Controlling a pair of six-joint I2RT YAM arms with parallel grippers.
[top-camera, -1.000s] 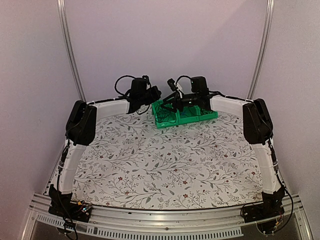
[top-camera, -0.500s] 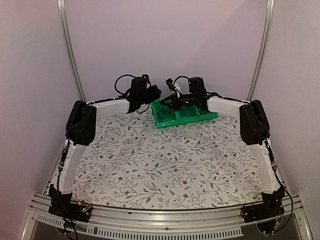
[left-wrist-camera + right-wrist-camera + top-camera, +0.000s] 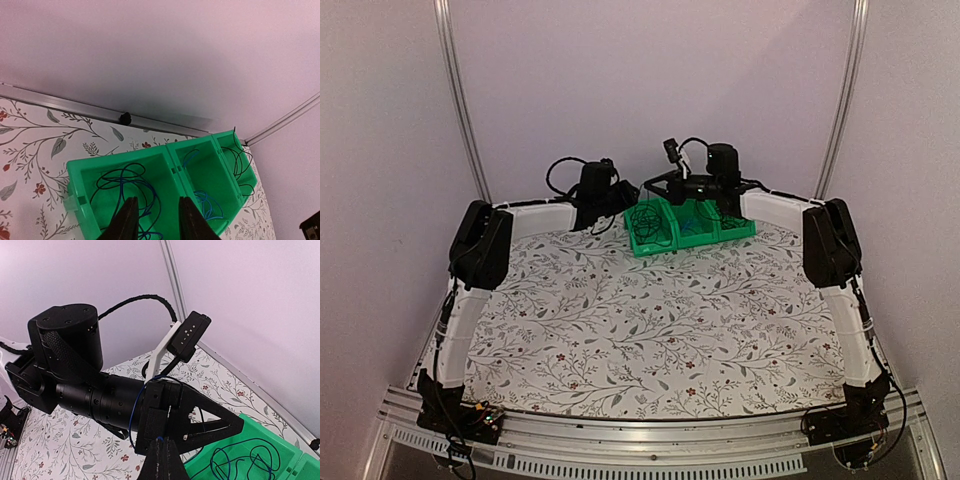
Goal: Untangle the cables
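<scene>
Cables (image 3: 125, 187) tangled in bin (image 3: 172, 150)'s left compartment, directly under left gripper (image 3: 157, 202), fingers apart; right gripper (image 3: 160, 460) above bin, pinching blue cable (image 3: 131, 412).

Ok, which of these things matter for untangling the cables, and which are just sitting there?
Job: tangled cables; blue cable in the shut right pincer; open left pincer.
Just there: green bin, floral cloth, back rail.

The right gripper (image 3: 658, 186) is lifting off the green bin (image 3: 650, 248) at the desk's far edge, pinching a blue cable (image 3: 130, 416); the left gripper (image 3: 620, 203) is lowering and opening.
</scene>
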